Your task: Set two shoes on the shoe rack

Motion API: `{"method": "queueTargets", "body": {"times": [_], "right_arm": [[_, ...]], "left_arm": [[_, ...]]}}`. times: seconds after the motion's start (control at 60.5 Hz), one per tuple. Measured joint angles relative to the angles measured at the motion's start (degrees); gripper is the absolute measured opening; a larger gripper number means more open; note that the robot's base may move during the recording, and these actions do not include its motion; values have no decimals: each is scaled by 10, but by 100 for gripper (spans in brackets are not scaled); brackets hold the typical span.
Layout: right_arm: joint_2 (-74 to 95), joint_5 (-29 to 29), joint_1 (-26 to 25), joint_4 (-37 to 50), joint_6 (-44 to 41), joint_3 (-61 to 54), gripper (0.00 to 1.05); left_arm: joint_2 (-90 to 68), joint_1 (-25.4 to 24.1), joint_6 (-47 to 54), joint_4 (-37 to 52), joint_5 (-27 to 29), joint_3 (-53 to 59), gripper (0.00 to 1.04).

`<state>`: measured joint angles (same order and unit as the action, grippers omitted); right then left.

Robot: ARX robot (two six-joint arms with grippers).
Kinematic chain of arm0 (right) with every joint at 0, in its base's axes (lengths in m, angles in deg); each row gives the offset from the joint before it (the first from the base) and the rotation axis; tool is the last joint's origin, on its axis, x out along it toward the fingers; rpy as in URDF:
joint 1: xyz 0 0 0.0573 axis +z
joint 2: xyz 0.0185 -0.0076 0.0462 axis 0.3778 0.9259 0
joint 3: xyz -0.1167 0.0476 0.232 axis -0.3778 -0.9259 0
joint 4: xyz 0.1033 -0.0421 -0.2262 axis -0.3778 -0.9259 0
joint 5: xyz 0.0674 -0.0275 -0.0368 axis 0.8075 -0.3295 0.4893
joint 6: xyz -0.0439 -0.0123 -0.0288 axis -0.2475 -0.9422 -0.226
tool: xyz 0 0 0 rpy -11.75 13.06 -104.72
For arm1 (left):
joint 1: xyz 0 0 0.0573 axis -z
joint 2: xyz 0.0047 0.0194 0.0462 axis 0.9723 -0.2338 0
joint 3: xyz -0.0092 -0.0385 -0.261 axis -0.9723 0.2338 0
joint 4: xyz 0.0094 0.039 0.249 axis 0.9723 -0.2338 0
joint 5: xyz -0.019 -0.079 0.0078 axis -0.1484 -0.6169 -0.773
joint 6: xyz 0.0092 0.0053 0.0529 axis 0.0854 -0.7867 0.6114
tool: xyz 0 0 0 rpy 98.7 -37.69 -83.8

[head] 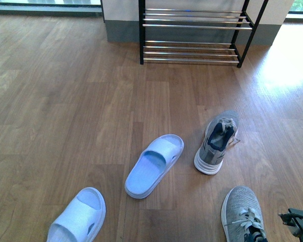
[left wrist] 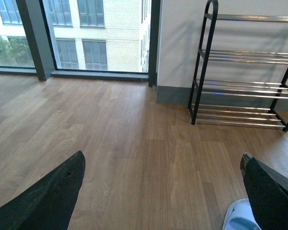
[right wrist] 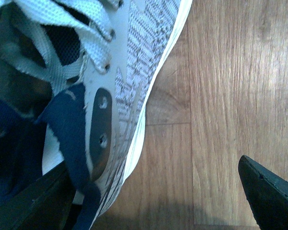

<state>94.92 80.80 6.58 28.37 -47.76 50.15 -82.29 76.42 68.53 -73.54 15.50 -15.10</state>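
Nothing is on the rack (head: 194, 26) yet: in the front view its bars at top centre are bare, and all four shoes lie on the floor (head: 65, 101) well short of it. From the left, one slide (head: 78, 218) sits at the bottom left edge. A second slide (head: 154, 165) lies at centre, toe pointing up and to the right. One sneaker (head: 218, 142) lies right of centre, and the other sneaker (head: 242, 214) is cut off by the bottom right edge. So the whole job looks to be ahead, with the first pick only being set up.

The left gripper (left wrist: 162, 158) is spread wide and empty, with bare floor between its fingers (left wrist: 48, 196). It points toward the rack (left wrist: 245, 86), and a slide (left wrist: 237, 219) shows by one finger.

The right gripper (head: 298, 222) shows at the bottom right corner, just beside the cut-off sneaker. Its wrist view shows the jaws apart, straddling that sneaker's (right wrist: 134, 76) side wall. One finger (right wrist: 33, 206) is at the collar and the other is over bare floor. Contact is unclear, and it grips nothing.
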Motion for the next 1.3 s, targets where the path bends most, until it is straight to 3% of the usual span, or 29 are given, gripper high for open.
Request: {"method": "queueTargets", "body": {"times": [0.33,0.396,0.529,0.875,1.14,1.305], "right_arm": [[36,16,3,2,-3,50,95],[40,21,9,13,1,53,86],[45,25,24,44,14,56,56],[40,26,12,106,31,34,1],[-37,19,-8,137,50,-24,1],[-223,39,-29,90,52,-108,1]], "left_arm": [[0,0,0,0,0,0,95],[0,0,0,0,0,0,95],[0,0,0,0,0,0,95],[0,0,0,0,0,0,95],[0,0,0,0,0,0,95],[0,0,0,0,0,0,95]]}}
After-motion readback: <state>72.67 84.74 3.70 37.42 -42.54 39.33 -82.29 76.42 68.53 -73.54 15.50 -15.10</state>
